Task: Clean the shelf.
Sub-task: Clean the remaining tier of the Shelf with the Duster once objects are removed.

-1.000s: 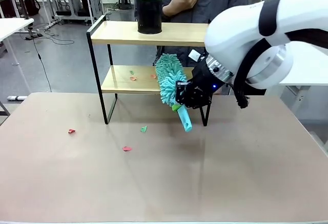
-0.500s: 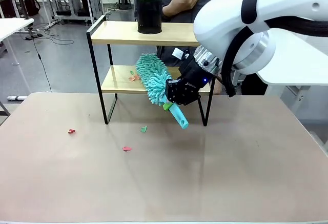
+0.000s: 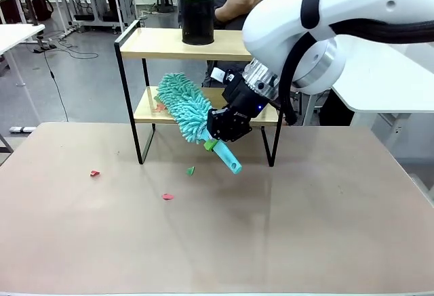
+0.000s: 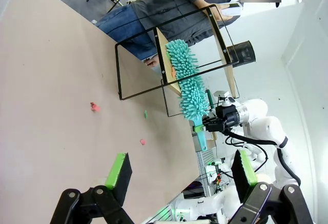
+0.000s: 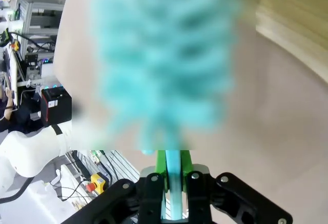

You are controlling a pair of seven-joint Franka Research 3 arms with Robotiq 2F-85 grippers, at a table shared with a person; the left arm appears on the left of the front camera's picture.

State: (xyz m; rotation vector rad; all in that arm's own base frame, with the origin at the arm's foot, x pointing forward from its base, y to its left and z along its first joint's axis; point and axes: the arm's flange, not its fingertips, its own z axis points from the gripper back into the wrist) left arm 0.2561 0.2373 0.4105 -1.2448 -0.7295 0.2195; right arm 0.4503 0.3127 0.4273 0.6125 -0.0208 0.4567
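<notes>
While pinching the handle of the teal duster (image 3: 184,106) in the right gripper (image 3: 227,125), reaching into the shelf (image 3: 169,44).
Stands upright at the table's (image 3: 305,228) far side, long axis left to right across the front view, open front toward the robot, black canister (image 3: 197,18) on top. Slants the duster: fluffy head up-left over the lower board (image 3: 150,113), handle end down-right past the front edge. Holds the left gripper (image 4: 180,170) spread wide, gripping nothing, well apart from the shelf.

shelf (image 3: 152,44) | two-tier rack, two light wooden boards, thin black metal frame | upright, boards level | upper centre of front frame, slightly left of middle
</notes>
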